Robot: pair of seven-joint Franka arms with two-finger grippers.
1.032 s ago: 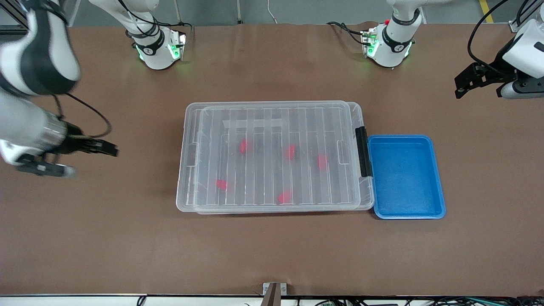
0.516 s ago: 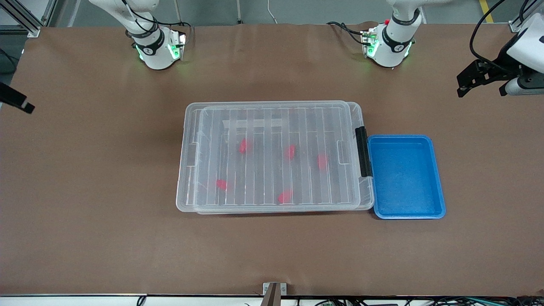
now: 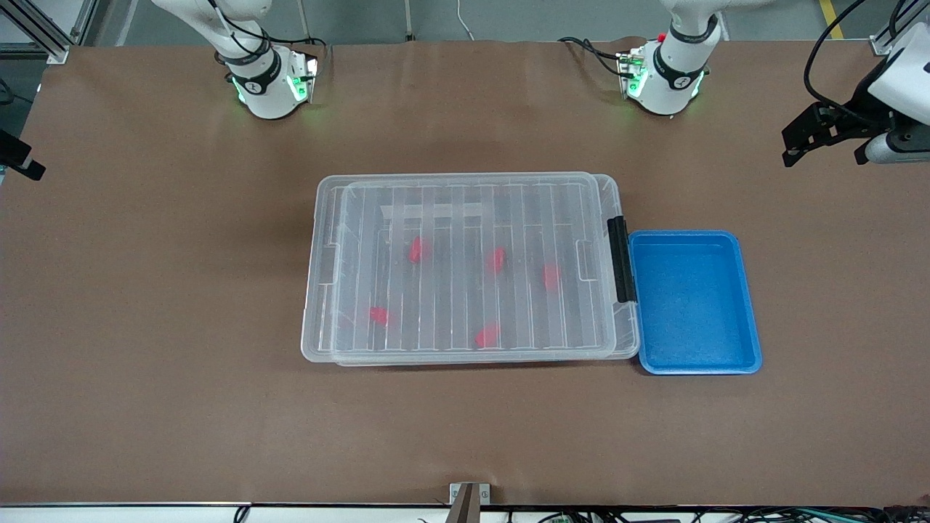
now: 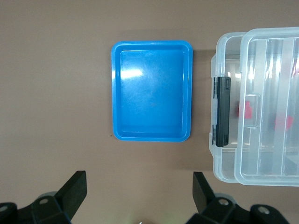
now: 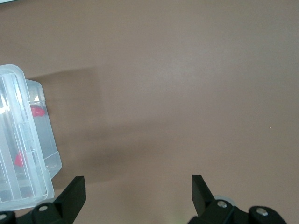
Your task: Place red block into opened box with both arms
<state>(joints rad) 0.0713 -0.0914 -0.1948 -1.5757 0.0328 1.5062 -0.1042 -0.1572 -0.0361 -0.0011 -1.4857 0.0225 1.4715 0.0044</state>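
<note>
Fig.: two-arm workcell, front view read from the right arm's end to the left arm's end; all places given rel. to the box

Right gripper (image 3: 18, 161): at the table edge, well apart from the box, at the right arm's end; only a dark tip shows in the front view. In the right wrist view its two fingers (image 5: 74, 193) stand wide apart w/ bare table between them, nothing held. A corner of the box shows in that same view.

The box (image 3: 468, 267): clear bin at mid-table, ribbed lid (image 3: 472, 218) lying on top, slightly offset from the rim; black clip (image 3: 620, 258) on the short end toward the left arm.

Red blocks, five, all inside the box & seen through the lid: one near the front corner at the right arm's end (image 3: 378, 315), one toward the middle (image 3: 415, 250), one near the front wall (image 3: 487, 335), one central (image 3: 497, 259), one closest to the clip (image 3: 551, 276).

Blue tray (image 3: 694, 301): just beside the box at its clip end, nothing in it.

Left gripper (image 3: 806, 138): up in the air at the left arm's end, well apart from the box. Left wrist view: fingers (image 4: 74, 191) spread wide, gripping nothing; tray & clip end of the box in sight
</note>
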